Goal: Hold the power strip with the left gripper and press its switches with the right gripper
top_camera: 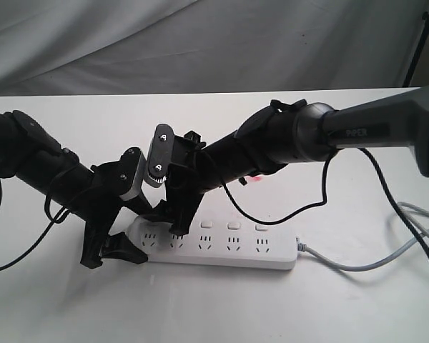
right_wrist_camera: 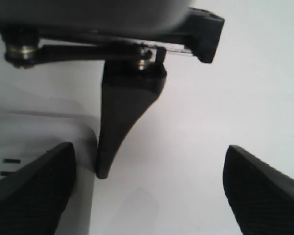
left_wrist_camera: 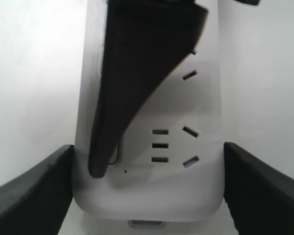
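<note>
Nearest the exterior camera, the left gripper [top_camera: 116, 256] reaches down to the white worktop [top_camera: 343, 307] and straddles one rounded end of the power strip [top_camera: 222, 250]. Its jaws are partly spread, and its two black fingers [left_wrist_camera: 29, 196] lie against the strip's long sides, so it grips that end across its width. From between those fingers the flat white strip runs away from the left gripper, sockets facing up. A grey cable [top_camera: 329, 261] leaves the strip's far end, well away from both grippers. The right gripper [right_wrist_camera: 147, 152] hangs just beside the left one, above the held end, with its jaws spread wide and nothing between them. One of its fingers [left_wrist_camera: 137, 88] slants down over the strip's top face. The tip sits at the rounded-square outline of the endmost button, just inside the left gripper's span; the pictures do not show whether it is pressing. Its other finger hangs over bare worktop beside the strip, past the left gripper's far-side finger [right_wrist_camera: 122, 122]. Three more switches [top_camera: 233, 225] lie uncovered in a row beyond the right gripper, toward the cable end.
</note>
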`<action>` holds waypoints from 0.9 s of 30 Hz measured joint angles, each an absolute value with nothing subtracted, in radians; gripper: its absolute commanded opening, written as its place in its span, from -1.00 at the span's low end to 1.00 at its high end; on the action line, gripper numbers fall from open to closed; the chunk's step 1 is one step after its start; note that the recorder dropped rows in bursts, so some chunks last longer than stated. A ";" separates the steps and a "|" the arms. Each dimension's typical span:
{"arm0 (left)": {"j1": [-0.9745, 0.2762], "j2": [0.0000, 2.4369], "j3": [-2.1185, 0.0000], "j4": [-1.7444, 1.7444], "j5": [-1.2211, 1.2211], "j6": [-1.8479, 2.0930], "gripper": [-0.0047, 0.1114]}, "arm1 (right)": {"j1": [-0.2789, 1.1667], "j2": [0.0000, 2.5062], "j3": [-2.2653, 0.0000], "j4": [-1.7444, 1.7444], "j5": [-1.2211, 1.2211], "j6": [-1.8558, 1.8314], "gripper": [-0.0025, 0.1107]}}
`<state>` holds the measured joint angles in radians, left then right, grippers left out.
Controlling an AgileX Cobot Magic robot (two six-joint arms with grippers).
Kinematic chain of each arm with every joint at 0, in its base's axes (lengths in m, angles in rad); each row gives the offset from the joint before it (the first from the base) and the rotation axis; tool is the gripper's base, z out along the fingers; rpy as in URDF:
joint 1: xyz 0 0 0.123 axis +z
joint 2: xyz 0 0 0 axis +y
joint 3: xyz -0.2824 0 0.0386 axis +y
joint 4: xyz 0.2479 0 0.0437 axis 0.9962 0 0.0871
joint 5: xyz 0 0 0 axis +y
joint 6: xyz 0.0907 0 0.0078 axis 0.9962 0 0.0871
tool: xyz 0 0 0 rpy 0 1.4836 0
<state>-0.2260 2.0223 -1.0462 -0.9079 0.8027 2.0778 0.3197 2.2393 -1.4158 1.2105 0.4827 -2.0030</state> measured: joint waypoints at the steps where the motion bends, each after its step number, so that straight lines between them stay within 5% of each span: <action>1: -0.226 2.022 -1.046 -0.908 0.803 2.078 -0.82 | 0.322 2.239 -1.416 1.198 0.483 -1.991 0.39; 27: -0.226 2.022 -1.046 -0.908 0.803 2.078 -0.82 | 0.326 2.137 -1.398 1.199 0.535 -1.983 0.39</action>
<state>-0.2260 2.0223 -1.0462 -0.9079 0.8027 2.0778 0.3256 2.1372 -1.3982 1.1992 0.5351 -1.9828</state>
